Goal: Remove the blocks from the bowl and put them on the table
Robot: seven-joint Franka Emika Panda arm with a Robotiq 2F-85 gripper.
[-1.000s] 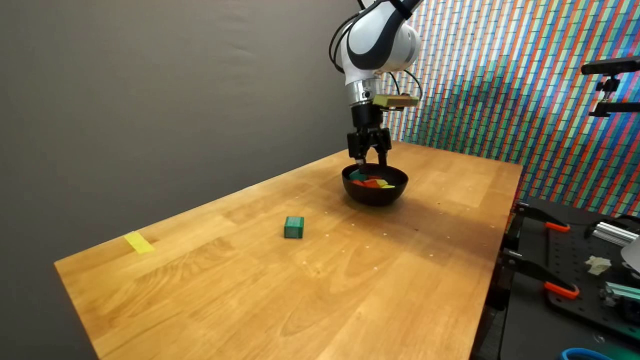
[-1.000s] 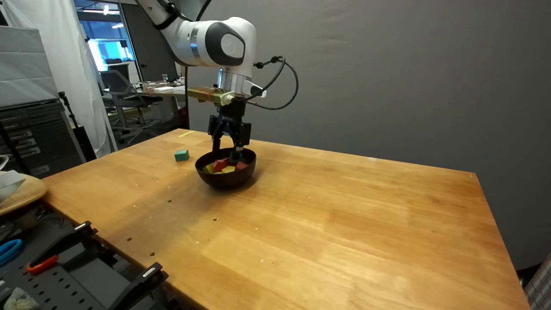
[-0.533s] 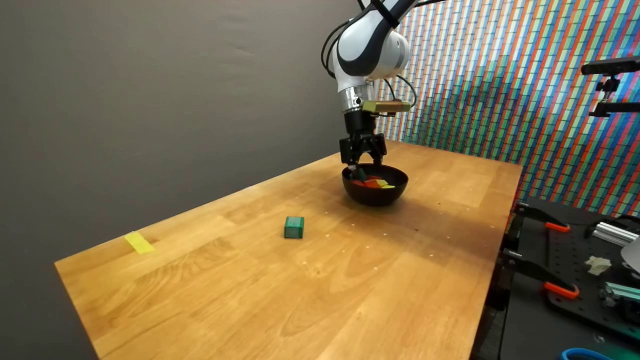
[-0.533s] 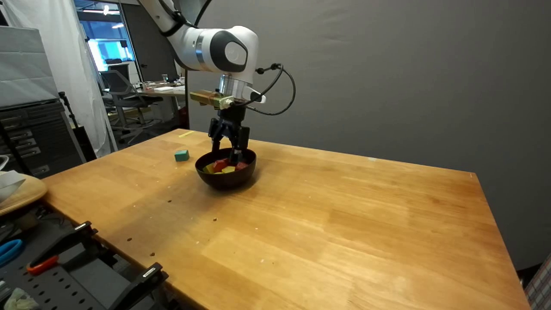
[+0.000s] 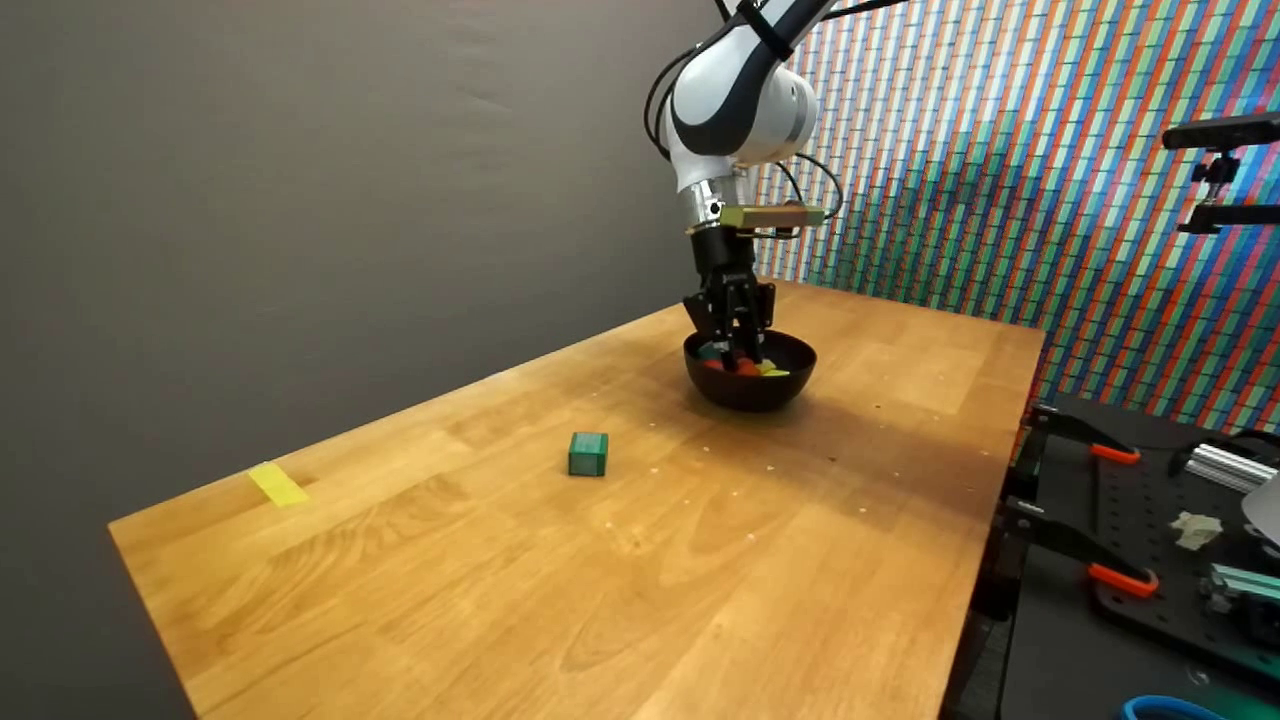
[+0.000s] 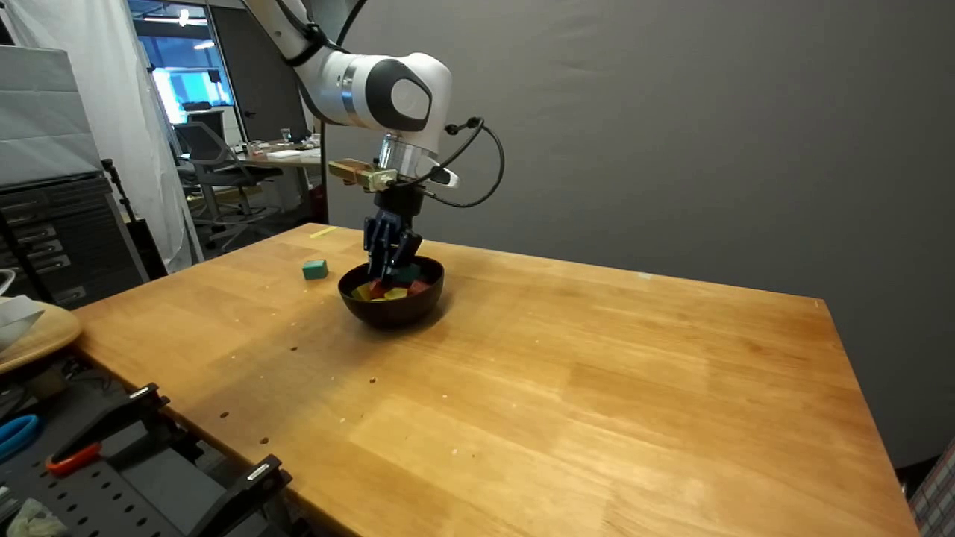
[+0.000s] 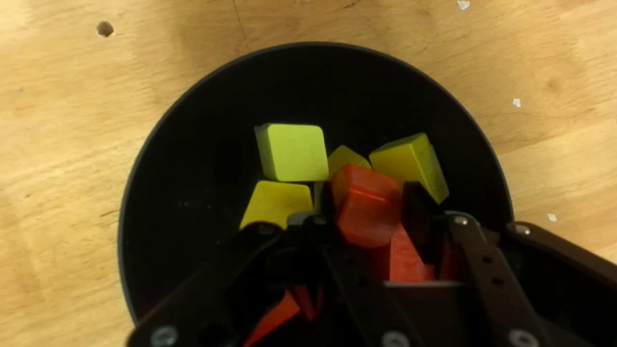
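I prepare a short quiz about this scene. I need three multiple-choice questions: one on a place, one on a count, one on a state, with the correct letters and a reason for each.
1. Relative to the bowl, where do the yellow blocks lie?
A) Beside it
B) Inside it
C) Underneath it

2. How many blocks rest on the table, outside the bowl?
A) None
B) Three
C) One

3. How is the gripper?
A) Closed on a red block
B) Wide open, holding nothing
C) Closed on a green block

1: B, as the wrist view shows them within the bowl's rim.
2: C, as both exterior views show a single green block there.
3: A, as in the wrist view its fingers flank a red block closely on both sides.
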